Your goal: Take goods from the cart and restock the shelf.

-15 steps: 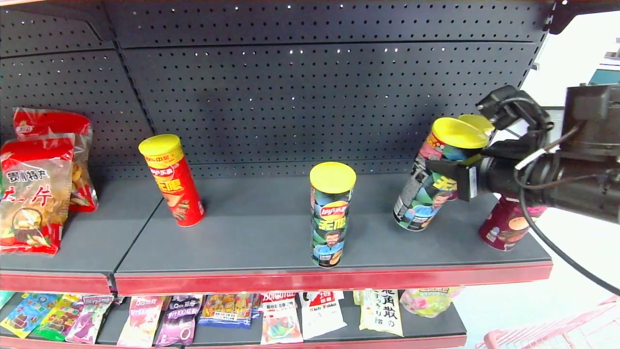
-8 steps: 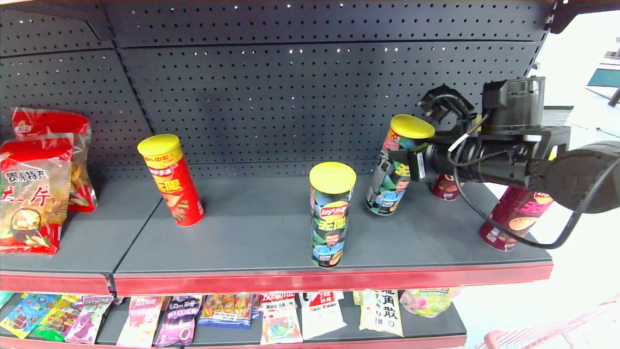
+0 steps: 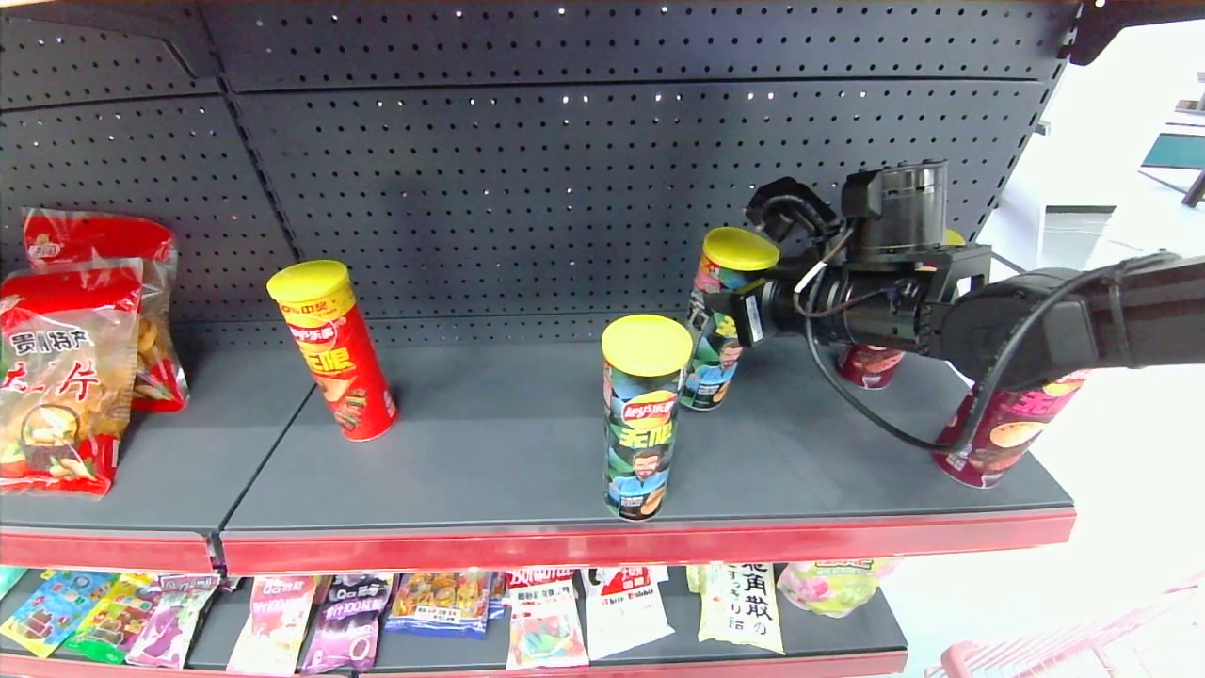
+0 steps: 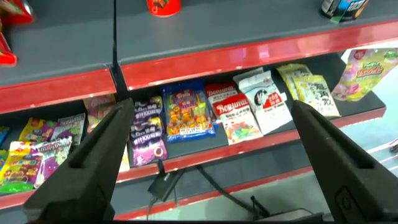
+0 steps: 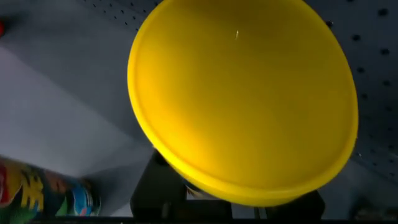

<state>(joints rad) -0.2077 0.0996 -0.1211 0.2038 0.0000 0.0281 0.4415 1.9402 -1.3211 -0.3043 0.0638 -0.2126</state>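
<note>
Behind the front can (image 3: 646, 414) on the shelf (image 3: 471, 452), your right claw (image 3: 737, 318), clamped on the tilted chip can (image 3: 741, 250), has carried it in from the right end toward the back panel (image 3: 527, 188), so standing it upright and releasing looks next.

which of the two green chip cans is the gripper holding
The rear green can, tilted and farther back on the shelf, clamped in the right gripper. The front green can stands upright and free near the shelf's red edge.
</note>
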